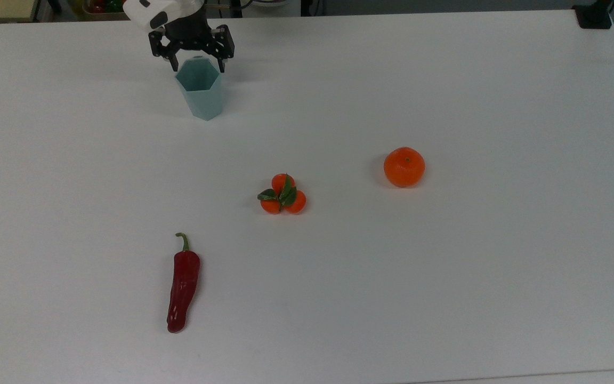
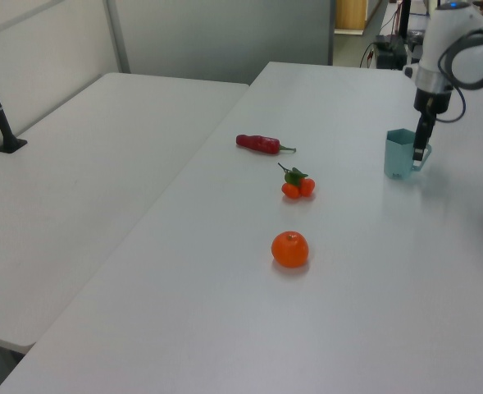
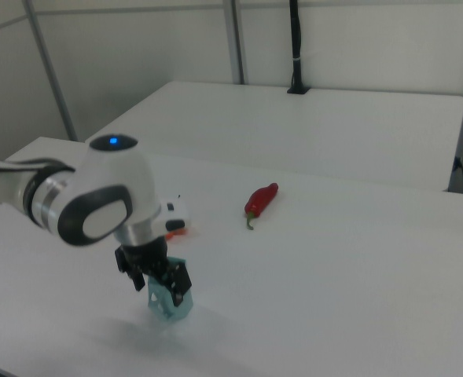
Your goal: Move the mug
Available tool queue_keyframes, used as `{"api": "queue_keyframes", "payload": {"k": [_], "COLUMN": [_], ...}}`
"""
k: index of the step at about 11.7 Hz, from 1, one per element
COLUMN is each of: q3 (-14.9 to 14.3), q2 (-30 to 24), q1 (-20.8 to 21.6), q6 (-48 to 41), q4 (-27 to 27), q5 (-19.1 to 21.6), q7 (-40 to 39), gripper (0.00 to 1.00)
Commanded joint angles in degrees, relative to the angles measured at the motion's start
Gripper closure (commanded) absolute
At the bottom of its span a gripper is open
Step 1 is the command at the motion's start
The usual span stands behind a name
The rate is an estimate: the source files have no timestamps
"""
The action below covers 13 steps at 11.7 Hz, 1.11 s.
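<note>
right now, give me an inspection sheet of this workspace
surface: white table, no spills seen.
job's things: teal faceted mug upright on the table, handle toward the arm in the left view.
clutter: red chili pepper, cluster of three small oranges with leaves, single orange, all apart from the mug.
grippers: hand open, just behind the mug's rim in the top view, not gripping it.
cables: black cable looping by the wrist.
surroundings: second white table alongside, partition walls.
</note>
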Motion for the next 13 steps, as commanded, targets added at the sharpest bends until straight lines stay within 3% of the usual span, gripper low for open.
{"api": "queue_keyframes", "payload": {"k": [1, 4, 8, 11, 13], "q3": [0.2, 1.1, 5.6, 9.1, 9.9], "q2": [-0.3, -0.3, 0.1, 0.1, 1.5], "q1": [2.5, 3.9, 3.7, 2.5, 0.7], "q6": [-17.1, -33.3, -41.5, -42.4, -41.3], "q4": [12.3, 25.0, 37.2, 39.8, 41.4], "q5": [1.1, 1.2, 1.3, 1.9, 5.5], "q7": [-0.4, 0.5, 11.2, 20.4, 19.7], "gripper": [0.0, 0.0, 0.0, 0.0, 0.0]}}
